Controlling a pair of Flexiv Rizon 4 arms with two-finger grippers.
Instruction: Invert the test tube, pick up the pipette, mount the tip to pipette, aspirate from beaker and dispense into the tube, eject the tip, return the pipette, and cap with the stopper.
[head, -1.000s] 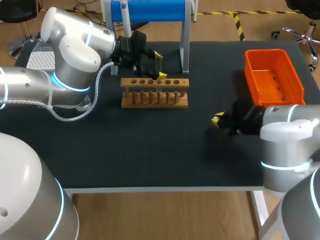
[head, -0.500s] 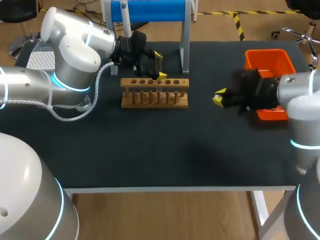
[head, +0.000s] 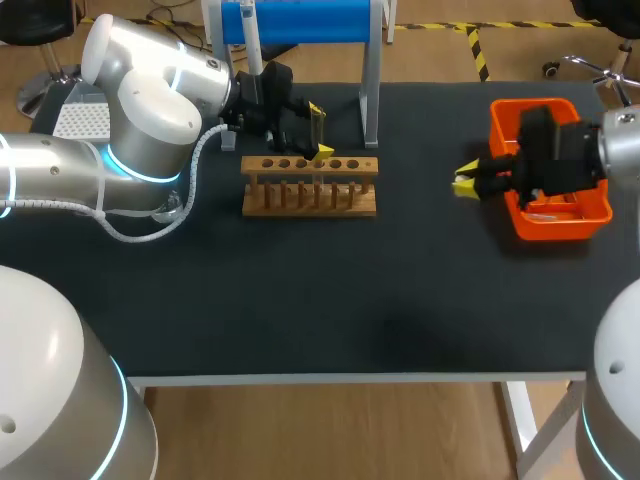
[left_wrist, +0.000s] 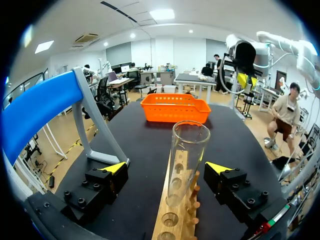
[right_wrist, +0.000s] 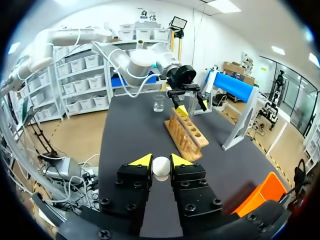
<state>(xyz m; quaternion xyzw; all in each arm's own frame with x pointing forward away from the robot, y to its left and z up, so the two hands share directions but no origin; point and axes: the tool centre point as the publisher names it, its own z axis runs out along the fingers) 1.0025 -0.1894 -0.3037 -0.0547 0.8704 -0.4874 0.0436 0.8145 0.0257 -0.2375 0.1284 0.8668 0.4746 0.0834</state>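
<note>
1. Two arms at a black table (head: 300, 300); left enters from the left side, right from the right side.
2. Left gripper (head: 305, 128): held at the far side of the rack (head: 310, 185); fingers wide apart, one to each side of the tube (left_wrist: 187, 160), neither touching it (left wrist view shows clear gaps on both sides).
3. Tube: clear glass, upright, open mouth up; seated in a hole of the rack, between the left gripper's yellow tips.
4. Rack: wooden, one row of holes, left of the table's middle; lies just in front of the stand (head: 305, 20).
5. Right gripper (right_wrist: 160, 161): fingers narrow, closed from both sides on the stopper (right_wrist: 161, 169); in the head view it hangs above the table just beside the basket (head: 550, 215), well apart from the rack.
6. Stopper: small, white, rounded; pinched between the right gripper's yellow tips, clear of the table.
7. Basket: orange, mesh-walled, at the right far part of the table; partly covered by the right arm's wrist.
8. Stand: grey uprights with a blue bar on top, at the far edge; pipette (head: 252, 45) hangs from it as a pale shaft (details too small to tell).
9. Beaker (right_wrist: 159, 103): clear glass, on the table near the rack's end, beyond the left gripper in the right wrist view; contents cannot be told.
</note>
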